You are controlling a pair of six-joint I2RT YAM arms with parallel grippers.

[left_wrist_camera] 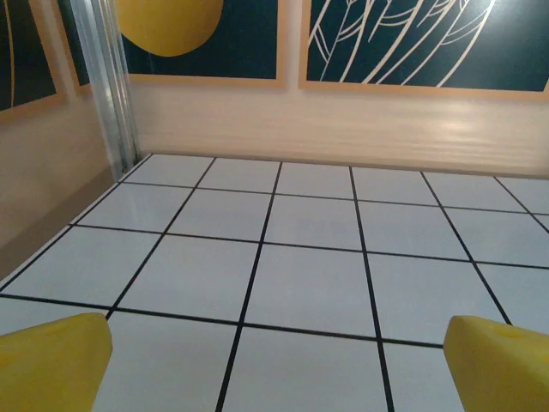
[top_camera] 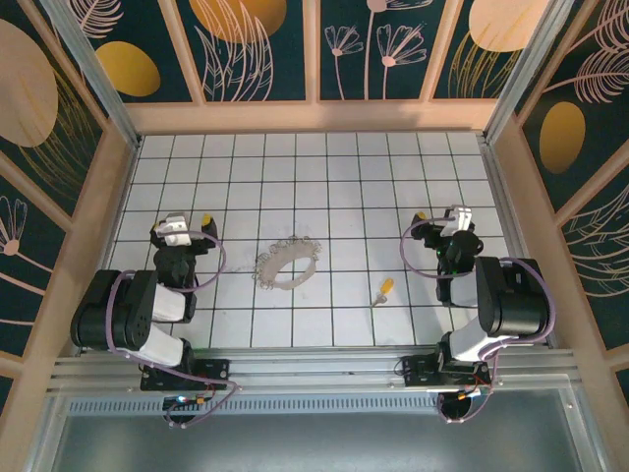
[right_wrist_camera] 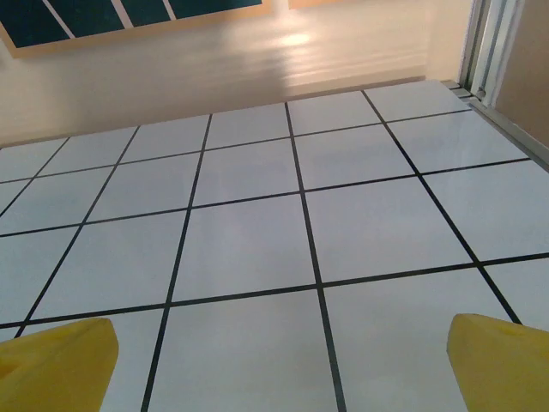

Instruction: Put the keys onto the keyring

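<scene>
Left gripper (left_wrist_camera: 274, 369) and right gripper (right_wrist_camera: 279, 365) are both gaping wide, yellow tips (left_wrist_camera: 51, 365) cropped at the frame corners, nothing between them. The small key (top_camera: 383, 291) lies on the tiles (top_camera: 334, 187) right of the keyring (top_camera: 286, 264), apart from it; the ring's rim looks fuzzy.

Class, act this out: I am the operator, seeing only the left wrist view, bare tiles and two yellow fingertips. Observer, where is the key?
Observer: The key lies flat on the table, just left of the right arm.
Operator: And the ring?
Observer: The keyring lies further left, apart from the key.
Operator: Is the right gripper busy?
Observer: No, the right gripper is open, holding nothing.
</scene>
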